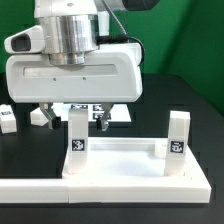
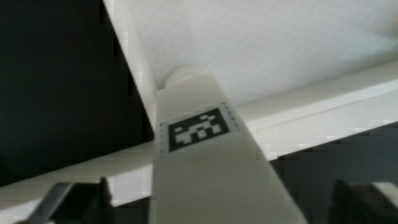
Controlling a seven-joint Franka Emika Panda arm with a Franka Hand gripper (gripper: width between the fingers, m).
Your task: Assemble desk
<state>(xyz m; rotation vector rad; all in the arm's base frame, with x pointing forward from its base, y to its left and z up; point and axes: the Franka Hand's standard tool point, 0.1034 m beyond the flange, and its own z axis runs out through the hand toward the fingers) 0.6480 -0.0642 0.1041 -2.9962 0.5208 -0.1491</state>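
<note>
The white desk top (image 1: 125,158) lies flat on the black table with two white legs standing upright in its near corners. One leg (image 1: 77,132) is at the exterior view's left and the other leg (image 1: 178,135) at its right, each with a black-and-white tag. My gripper (image 1: 75,120) is open and straddles the left leg, one finger on each side with a gap to the leg. In the wrist view that leg (image 2: 210,150) fills the middle between my dark fingers (image 2: 75,198), with my gripper (image 2: 214,208) around it and the desk top's rim (image 2: 329,112) behind.
A loose tagged leg (image 1: 7,121) lies on the table at the exterior view's far left. The marker board (image 1: 95,108) lies behind my gripper. A long white border bar (image 1: 30,187) runs along the front edge below the desk top.
</note>
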